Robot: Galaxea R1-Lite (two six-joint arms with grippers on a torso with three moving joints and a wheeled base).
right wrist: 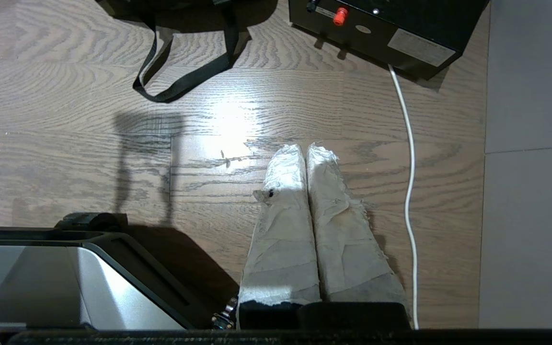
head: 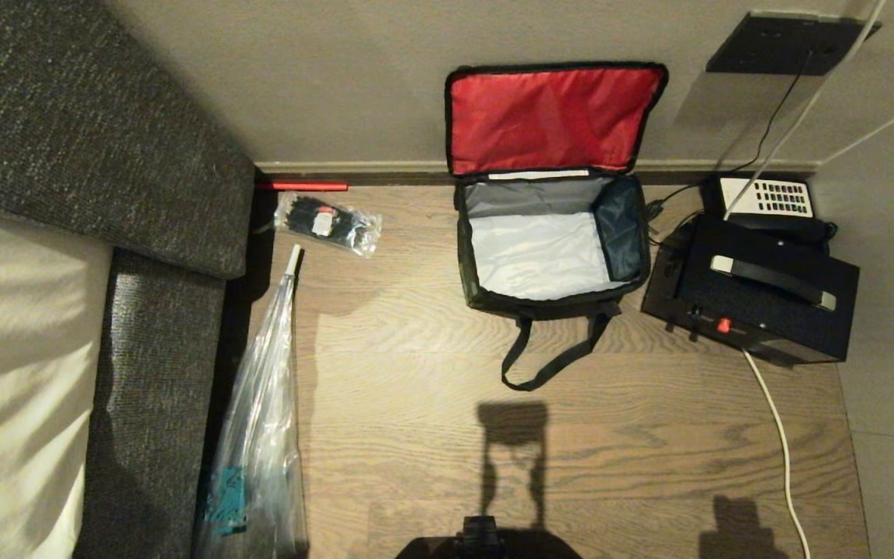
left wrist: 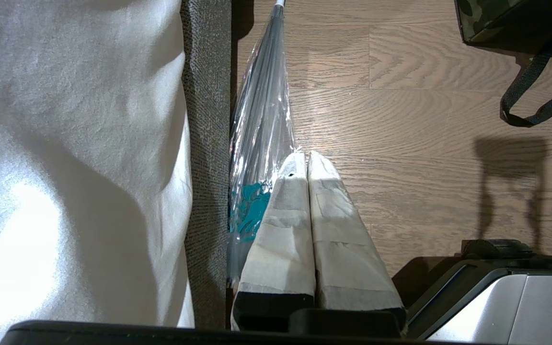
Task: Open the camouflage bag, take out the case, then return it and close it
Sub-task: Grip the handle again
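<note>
The camouflage bag (head: pixel 464 256) stands open on the wooden floor against the wall. Its red-lined lid (head: pixel 552 116) leans back on the wall, and the silver-grey inside holds nothing that I can see. A black strap handle (head: pixel 548 365) lies in front of it. The case (head: pixel 750 303), black with a grey handle on top, sits on the floor right of the bag. My left gripper (left wrist: pixel 307 155) hangs shut and empty above the floor beside the sofa. My right gripper (right wrist: pixel 304 148) is shut and empty too, well short of the bag's strap (right wrist: pixel 185 81) and the case (right wrist: pixel 391 24).
A grey sofa (head: pixel 105 155) fills the left side. A long clear plastic bag (head: pixel 261 435) and a small one (head: pixel 327 221) lie beside it, near a red stick (head: pixel 303 186). A telephone (head: pixel 769 200) sits behind the case. A white cable (head: pixel 781 435) runs forward.
</note>
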